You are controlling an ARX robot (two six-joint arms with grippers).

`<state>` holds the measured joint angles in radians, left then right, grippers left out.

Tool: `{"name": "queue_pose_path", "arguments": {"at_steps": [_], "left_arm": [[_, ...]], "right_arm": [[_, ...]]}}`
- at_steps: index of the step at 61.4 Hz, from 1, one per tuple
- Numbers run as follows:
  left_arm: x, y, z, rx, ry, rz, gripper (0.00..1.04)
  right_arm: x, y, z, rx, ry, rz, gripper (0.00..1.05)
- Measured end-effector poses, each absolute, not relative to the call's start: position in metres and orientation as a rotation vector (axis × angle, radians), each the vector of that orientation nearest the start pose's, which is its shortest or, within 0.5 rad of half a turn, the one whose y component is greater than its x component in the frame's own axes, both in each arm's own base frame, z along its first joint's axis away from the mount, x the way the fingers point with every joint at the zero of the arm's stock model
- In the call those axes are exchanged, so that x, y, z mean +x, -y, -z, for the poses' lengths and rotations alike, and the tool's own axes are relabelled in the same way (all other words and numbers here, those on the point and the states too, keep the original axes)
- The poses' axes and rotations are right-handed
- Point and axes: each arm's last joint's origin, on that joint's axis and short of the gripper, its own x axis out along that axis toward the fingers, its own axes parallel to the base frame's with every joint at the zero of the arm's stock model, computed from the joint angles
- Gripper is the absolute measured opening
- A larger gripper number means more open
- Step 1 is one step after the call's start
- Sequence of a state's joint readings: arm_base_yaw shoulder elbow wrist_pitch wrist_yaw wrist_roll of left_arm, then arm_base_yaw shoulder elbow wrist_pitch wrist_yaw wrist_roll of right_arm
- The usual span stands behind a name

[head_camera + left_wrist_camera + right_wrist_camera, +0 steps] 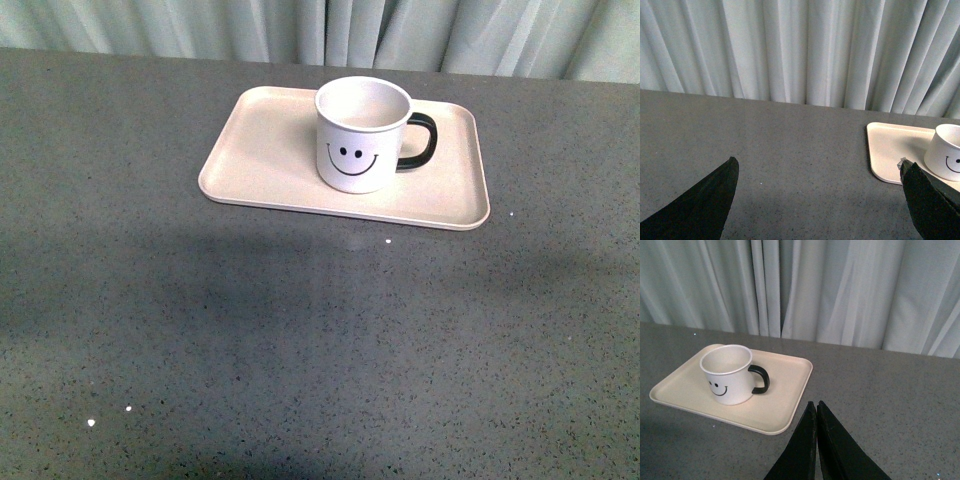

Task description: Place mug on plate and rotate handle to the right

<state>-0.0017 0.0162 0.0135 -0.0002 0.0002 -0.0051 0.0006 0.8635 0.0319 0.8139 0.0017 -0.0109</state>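
Note:
The white mug [361, 133] with a black smiley face stands upright on the pale pink-beige plate [260, 150], right of its middle. Its black handle [419, 141] points right. Neither gripper shows in the front view. In the right wrist view the mug [729, 374], its handle [760, 378] and the plate [785, 400] lie ahead; my right gripper [816, 405] is shut and empty, its tips over the table just off the plate's near corner. In the left wrist view my left gripper [820, 167] is open and empty over bare table, with the plate [890, 150] and mug [946, 156] beyond one finger.
The grey speckled table [300, 340] runs back to pale curtains [330, 30] along its far edge. A few small white specks [388, 240] lie on the table near the plate and at the front left.

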Motion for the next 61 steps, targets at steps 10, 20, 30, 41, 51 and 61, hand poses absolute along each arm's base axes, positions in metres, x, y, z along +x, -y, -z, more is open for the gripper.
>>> {"name": "queue_pose_path", "arguments": {"at_steps": [10, 20, 30, 41, 51, 61], "left_arm": [[0.098, 0.000, -0.167, -0.005, -0.003, 0.002, 0.95], [0.098, 0.000, -0.167, -0.005, -0.003, 0.002, 0.95], [0.098, 0.000, -0.167, -0.005, -0.003, 0.002, 0.95], [0.098, 0.000, -0.167, -0.005, -0.003, 0.002, 0.95], [0.098, 0.000, -0.167, -0.005, -0.003, 0.002, 0.95], [0.098, 0.000, -0.167, -0.005, -0.003, 0.002, 0.95]], "right_arm": [[0.145, 0.000, -0.165, -0.011, -0.008, 0.001, 0.02], [0.137, 0.000, -0.169, -0.011, 0.005, 0.001, 0.02], [0.131, 0.000, -0.171, -0.011, 0.011, 0.001, 0.02], [0.124, 0.000, -0.172, -0.011, 0.017, 0.001, 0.02], [0.119, 0.000, -0.173, -0.011, 0.020, 0.001, 0.02], [0.114, 0.000, -0.173, -0.010, 0.020, 0.001, 0.02]]}}
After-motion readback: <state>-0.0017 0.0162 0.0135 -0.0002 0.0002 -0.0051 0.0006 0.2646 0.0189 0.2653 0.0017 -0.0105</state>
